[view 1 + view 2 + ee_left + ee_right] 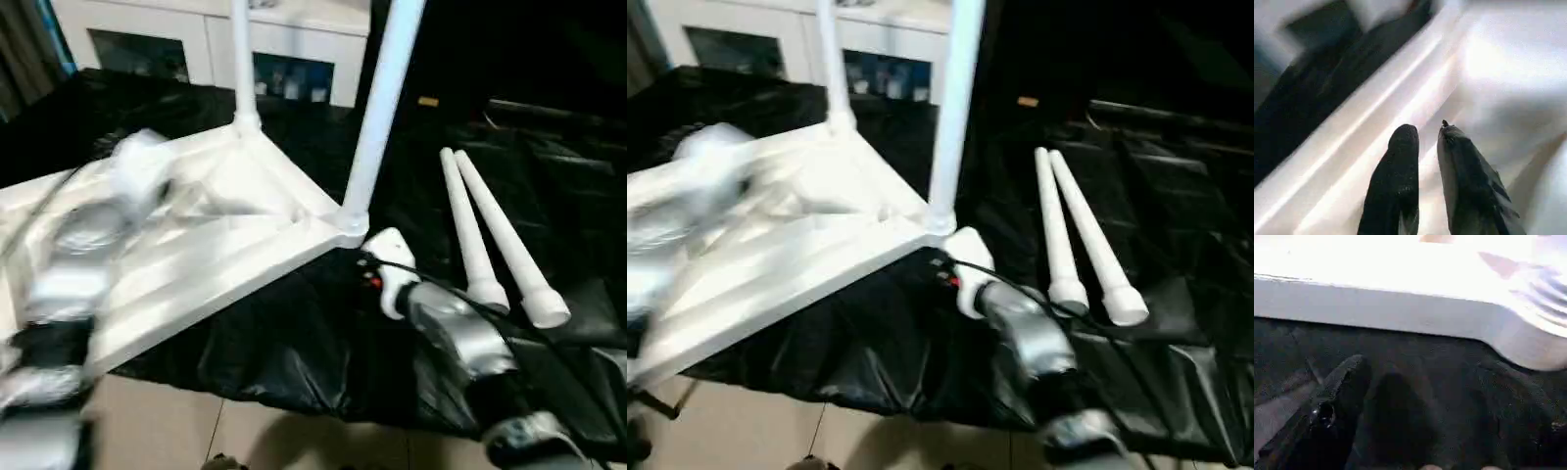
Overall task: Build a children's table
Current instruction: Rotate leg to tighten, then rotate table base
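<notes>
On black sheet (294,352), white cabinet (211,44) behind

table top (225,235) is all white with a ribbed underside, the tube legs (495,235) are plain white too, all sitting on a shiny black sheet (294,343). forearms (456,333) are silver, left gripper (1427,137) fingers black, floor (167,426) beige tile

Silver forearms (456,328), white wrist housings, black cables, black-fingered end effector (1427,142).
</notes>
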Controlling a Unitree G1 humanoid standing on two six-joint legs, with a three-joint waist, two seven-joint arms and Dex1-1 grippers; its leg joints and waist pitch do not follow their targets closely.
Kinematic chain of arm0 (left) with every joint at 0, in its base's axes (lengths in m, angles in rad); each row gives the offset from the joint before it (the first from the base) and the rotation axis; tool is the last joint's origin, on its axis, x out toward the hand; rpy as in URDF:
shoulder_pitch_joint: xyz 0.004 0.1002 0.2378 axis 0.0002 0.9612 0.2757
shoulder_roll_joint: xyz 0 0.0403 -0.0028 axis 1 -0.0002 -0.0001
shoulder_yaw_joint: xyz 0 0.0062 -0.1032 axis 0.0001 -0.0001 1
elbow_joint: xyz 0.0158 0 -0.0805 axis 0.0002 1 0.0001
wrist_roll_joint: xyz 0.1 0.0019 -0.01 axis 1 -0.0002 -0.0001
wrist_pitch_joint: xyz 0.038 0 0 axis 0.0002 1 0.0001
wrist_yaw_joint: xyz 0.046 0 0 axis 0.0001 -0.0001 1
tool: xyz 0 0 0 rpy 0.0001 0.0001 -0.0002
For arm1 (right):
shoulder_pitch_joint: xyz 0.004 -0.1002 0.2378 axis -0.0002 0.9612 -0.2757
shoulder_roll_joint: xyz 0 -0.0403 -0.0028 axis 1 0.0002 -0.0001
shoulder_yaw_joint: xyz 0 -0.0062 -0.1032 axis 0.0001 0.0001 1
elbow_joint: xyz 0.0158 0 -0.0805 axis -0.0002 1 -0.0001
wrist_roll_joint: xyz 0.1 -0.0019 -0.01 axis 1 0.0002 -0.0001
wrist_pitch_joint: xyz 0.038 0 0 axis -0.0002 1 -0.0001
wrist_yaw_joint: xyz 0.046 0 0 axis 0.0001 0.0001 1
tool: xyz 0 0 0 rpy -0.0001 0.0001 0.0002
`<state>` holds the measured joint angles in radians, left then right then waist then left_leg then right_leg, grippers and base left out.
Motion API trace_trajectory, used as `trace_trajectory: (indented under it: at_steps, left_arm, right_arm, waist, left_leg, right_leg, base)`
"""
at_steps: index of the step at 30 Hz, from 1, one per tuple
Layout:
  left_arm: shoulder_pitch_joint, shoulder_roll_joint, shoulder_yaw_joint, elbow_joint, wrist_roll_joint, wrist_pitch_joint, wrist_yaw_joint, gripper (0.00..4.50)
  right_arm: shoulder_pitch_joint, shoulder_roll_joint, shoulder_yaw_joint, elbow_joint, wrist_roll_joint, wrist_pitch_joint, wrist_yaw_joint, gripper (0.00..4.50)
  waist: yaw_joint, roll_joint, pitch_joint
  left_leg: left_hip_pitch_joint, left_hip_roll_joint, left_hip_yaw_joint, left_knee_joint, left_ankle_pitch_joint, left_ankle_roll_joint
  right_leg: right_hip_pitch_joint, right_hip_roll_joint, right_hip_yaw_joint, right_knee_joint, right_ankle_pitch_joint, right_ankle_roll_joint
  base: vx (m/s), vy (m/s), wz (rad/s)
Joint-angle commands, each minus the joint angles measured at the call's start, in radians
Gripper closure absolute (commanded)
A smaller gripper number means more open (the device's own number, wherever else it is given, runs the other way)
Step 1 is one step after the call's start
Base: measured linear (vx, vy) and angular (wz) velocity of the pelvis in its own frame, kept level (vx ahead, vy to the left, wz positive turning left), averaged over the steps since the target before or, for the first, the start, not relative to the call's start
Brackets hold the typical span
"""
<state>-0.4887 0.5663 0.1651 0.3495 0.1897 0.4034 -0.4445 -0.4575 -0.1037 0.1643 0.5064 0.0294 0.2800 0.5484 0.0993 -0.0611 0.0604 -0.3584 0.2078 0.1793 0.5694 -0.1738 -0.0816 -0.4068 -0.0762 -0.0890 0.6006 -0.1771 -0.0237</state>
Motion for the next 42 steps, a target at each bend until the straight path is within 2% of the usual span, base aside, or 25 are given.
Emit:
trace_trajectory:
  at_steps: [1,3,5,6,7,9,10,14,15,17,18,19,21,25,27,29,31,33,35,36,37,39,40,41,42]
  left_arm:
    - [0.014,0.009,0.011,-0.058,0.013,0.035,-0.008,4.02]
    - [0.076,0.039,0.024,-0.112,0.01,0.091,-0.023,4.16]
    - [0.076,0.039,0.024,-0.112,0.01,0.091,-0.023,4.31]
    - [0.131,0.07,0.017,-0.147,0.016,0.139,-0.025,4.41]
    - [0.151,0.08,0.01,-0.155,0.018,0.158,-0.027,4.43]
    - [0.17,0.087,0.003,-0.173,0.02,0.185,-0.033,4.48]
    - [0.188,0.095,-0.007,-0.18,0.024,0.207,-0.041,4.5]
    - [0.22,0.104,-0.036,-0.189,0.029,0.273,-0.089,4.5]
    - [0.227,0.106,-0.043,-0.197,0.027,0.292,-0.102,4.5]
    - [0.246,0.125,-0.083,-0.206,0.02,0.325,-0.146,4.5]
    - [0.253,0.132,-0.097,-0.213,0.015,0.338,-0.159,4.5]
    - [0.255,0.136,-0.104,-0.216,0.012,0.343,-0.168,4.5]
    - [0.267,0.159,-0.15,-0.257,-0.03,0.387,-0.249,4.5]
    - [0.266,0.162,-0.182,-0.313,-0.113,0.412,-0.359,4.5]
    - [0.257,0.14,-0.22,-0.403,-0.21,0.441,-0.467,4.5]
    - [0.255,0.133,-0.231,-0.422,-0.229,0.444,-0.49,4.5]
    - [0.226,0.085,-0.28,-0.437,-0.25,0.451,-0.518,4.5]
    - [0.173,0.024,-0.318,-0.374,-0.216,0.41,-0.5,4.5]
    - [0.123,-0.019,-0.331,-0.301,-0.192,0.373,-0.47,4.5]
    - [0.08,-0.052,-0.336,-0.232,-0.168,0.333,-0.432,4.5]
    - [0.037,-0.082,-0.338,-0.164,-0.149,0.3,-0.393,4.5]
    - [-0.045,-0.129,-0.338,-0.026,-0.109,0.224,-0.316,4.5]
    - [-0.045,-0.129,-0.338,-0.026,-0.109,0.224,-0.316,4.5]
    - [-0.086,-0.143,-0.342,0.047,-0.092,0.184,-0.275,4.5]
    - [-0.121,-0.154,-0.344,0.114,-0.078,0.144,-0.24,4.5]
  right_arm:
    - [-0.016,0.001,-0.005,0.023,-0.012,0.011,-0.016,0.8]
    - [-0.036,0.016,-0.005,0.055,-0.018,0.026,-0.032,0.98]
    - [-0.036,0.016,-0.005,0.055,-0.018,0.026,-0.032,0.98]
    - [-0.064,0.029,-0.006,0.098,-0.022,0.031,-0.059,1.01]
    - [-0.076,0.032,-0.006,0.116,-0.02,0.03,-0.068,1.18]
    - [-0.086,0.035,-0.007,0.132,-0.018,0.027,-0.074,1.38]
    - [-0.096,0.04,-0.009,0.148,-0.017,0.023,-0.079,1.4]
    - [-0.118,0.049,-0.015,0.195,-0.022,0.006,-0.086,1.72]
    - [-0.124,0.052,-0.017,0.208,-0.022,0.002,-0.088,1.89]
    - [-0.148,0.059,-0.022,0.251,-0.023,-0.013,-0.094,1.89]
    - [-0.156,0.061,-0.024,0.268,-0.022,-0.019,-0.096,2.15]
    - [-0.161,0.063,-0.025,0.275,-0.021,-0.021,-0.097,2.15]
    - [-0.198,0.072,-0.031,0.334,-0.015,-0.04,-0.106,2.27]
    - [-0.226,0.08,-0.031,0.376,-0.015,-0.054,-0.11,2.59]
    - [-0.247,0.091,-0.026,0.399,-0.017,-0.068,-0.103,2.79]
    - [-0.251,0.094,-0.024,0.402,-0.017,-0.07,-0.101,2.92]
    - [-0.259,0.106,-0.019,0.414,-0.018,-0.082,-0.091,3.04]
    - [-0.261,0.115,-0.013,0.421,-0.021,-0.094,-0.082,3.35]
    - [-0.265,0.117,-0.012,0.429,-0.022,-0.101,-0.08,3.45]
    - [-0.267,0.116,-0.011,0.434,-0.024,-0.106,-0.08,3.5]
    - [-0.27,0.113,-0.011,0.439,-0.028,-0.113,-0.081,3.5]
    - [-0.273,0.102,-0.013,0.44,-0.033,-0.12,-0.091,3.72]
    - [-0.273,0.102,-0.013,0.44,-0.033,-0.12,-0.091,3.81]
    - [-0.274,0.094,-0.016,0.436,-0.035,-0.123,-0.098,3.81]
    - [-0.275,0.086,-0.02,0.43,-0.036,-0.124,-0.104,3.88]
  waist:
    - [0.003,0.029,-0.066]
    - [0.015,0.029,-0.064]
    - [0.017,0.028,-0.063]
    - [0.022,0.03,-0.063]
    - [0.019,0.026,-0.063]
    - [0.017,0.028,-0.061]
    - [0.018,0.033,-0.062]
    - [0.017,0.028,-0.062]
    - [0.016,0.03,-0.062]
    - [0.014,0.033,-0.06]
    - [0.012,0.033,-0.06]
    - [0.01,0.031,-0.06]
    - [0.009,0.033,-0.062]
    - [0.006,0.034,-0.061]
    - [0.008,0.035,-0.062]
    - [0.011,0.035,-0.059]
    - [0.009,0.032,-0.059]
    - [0.011,0.03,-0.058]
    - [0.008,0.024,-0.06]
    - [0.009,0.027,-0.062]
    - [0.006,0.025,-0.061]
    - [0.007,0.026,-0.063]
    - [0.006,0.024,-0.063]
    - [0.007,0.021,-0.066]
    - [0.005,0.025,-0.066]
  left_leg:
    - [0.026,0.033,-0.007,-0.066,-0.194,-0.02]
    - [0.024,0.033,-0.008,-0.07,-0.214,-0.029]
    - [0.023,0.032,-0.009,-0.071,-0.228,-0.034]
    - [0.025,0.032,-0.01,-0.073,-0.254,-0.043]
    - [0.016,0.03,-0.013,-0.076,-0.254,-0.047]
    - [0.02,0.029,-0.013,-0.075,-0.272,-0.049]
    - [0.022,0.029,-0.013,-0.075,-0.277,-0.051]
    - [0.019,0.028,-0.016,-0.076,-0.287,-0.05]
    - [0.021,0.029,-0.016,-0.076,-0.288,-0.052]
    - [0.02,0.026,-0.017,-0.076,-0.3,-0.051]
    - [0.02,0.027,-0.019,-0.077,-0.308,-0.051]
    - [0.018,0.027,-0.019,-0.077,-0.31,-0.051]
    - [0.018,0.025,-0.018,-0.075,-0.296,-0.051]
    - [0.02,0.025,-0.015,-0.074,-0.284,-0.052]
    - [0.023,0.024,-0.014,-0.073,-0.289,-0.055]
    - [0.024,0.025,-0.013,-0.074,-0.3,-0.057]
    - [0.023,0.025,-0.013,-0.075,-0.314,-0.06]
    - [0.025,0.022,-0.011,-0.073,-0.319,-0.06]
    - [0.017,0.021,-0.014,-0.072,-0.303,-0.057]
    - [0.019,0.022,-0.014,-0.071,-0.293,-0.056]
    - [0.018,0.019,-0.012,-0.07,-0.29,-0.053]
    - [0.017,0.019,-0.015,-0.069,-0.286,-0.053]
    - [0.015,0.017,-0.015,-0.07,-0.281,-0.049]
    - [0.015,0.017,-0.015,-0.068,-0.271,-0.046]
    - [0.015,0.016,-0.014,-0.067,-0.262,-0.043]
  right_leg:
    - [0.04,-0.067,0.057,-0.051,-0.12,-0.197]
    - [0.041,-0.067,0.057,-0.052,-0.125,-0.199]
    - [0.042,-0.068,0.057,-0.051,-0.133,-0.198]
    - [0.041,-0.071,0.058,-0.053,-0.154,-0.191]
    - [0.049,-0.071,0.058,-0.052,-0.169,-0.184]
    - [0.044,-0.072,0.059,-0.057,-0.199,-0.175]
    - [0.043,-0.072,0.059,-0.057,-0.203,-0.173]
    - [0.044,-0.072,0.06,-0.059,-0.216,-0.168]
    - [0.043,-0.073,0.06,-0.059,-0.217,-0.173]
    - [0.043,-0.072,0.06,-0.06,-0.232,-0.174]
    - [0.042,-0.072,0.06,-0.059,-0.239,-0.176]
    - [0.044,-0.072,0.06,-0.059,-0.24,-0.176]
    - [0.044,-0.072,0.061,-0.056,-0.223,-0.186]
    - [0.043,-0.068,0.061,-0.053,-0.191,-0.204]
    - [0.043,-0.07,0.061,-0.053,-0.201,-0.207]
    - [0.042,-0.069,0.061,-0.055,-0.208,-0.205]
    - [0.043,-0.069,0.061,-0.057,-0.233,-0.196]
    - [0.041,-0.068,0.062,-0.064,-0.268,-0.177]
    - [0.05,-0.071,0.063,-0.064,-0.284,-0.162]
    - [0.047,-0.072,0.063,-0.065,-0.287,-0.154]
    - [0.046,-0.068,0.063,-0.068,-0.291,-0.149]
    - [0.049,-0.07,0.062,-0.069,-0.307,-0.131]
    - [0.05,-0.068,0.061,-0.072,-0.311,-0.126]
    - [0.051,-0.068,0.061,-0.07,-0.299,-0.123]
    - [0.049,-0.066,0.06,-0.071,-0.285,-0.125]
  base:
    - [0.0,0.0,0.0]
    - [0.0,0.0,0.0]
    - [0.0,0.0,0.0]
    - [0.0,0.0,0.0]
    - [0.0,0.0,0.0]
    - [0.0,0.0,0.0]
    - [0.0,0.0,0.0]
    - [0.0,0.0,0.0]
    - [0.0,0.0,0.0]
    - [0.0,0.0,0.0]
    - [0.0,0.0,0.0]
    - [0.0,0.0,0.0]
    - [0.0,0.0,0.0]
    - [0.0,0.0,0.0]
    - [0.0,0.0,0.0]
    - [0.0,0.0,0.0]
    - [0.0,0.0,0.0]
    - [0.0,0.0,0.0]
    - [0.0,0.0,0.0]
    - [0.0,0.0,0.0]
    - [0.0,0.0,0.0]
    - [0.0,0.0,0.0]
    - [0.0,0.0,0.0]
    - [0.0,0.0,0.0]
    - [0.0,0.0,0.0]
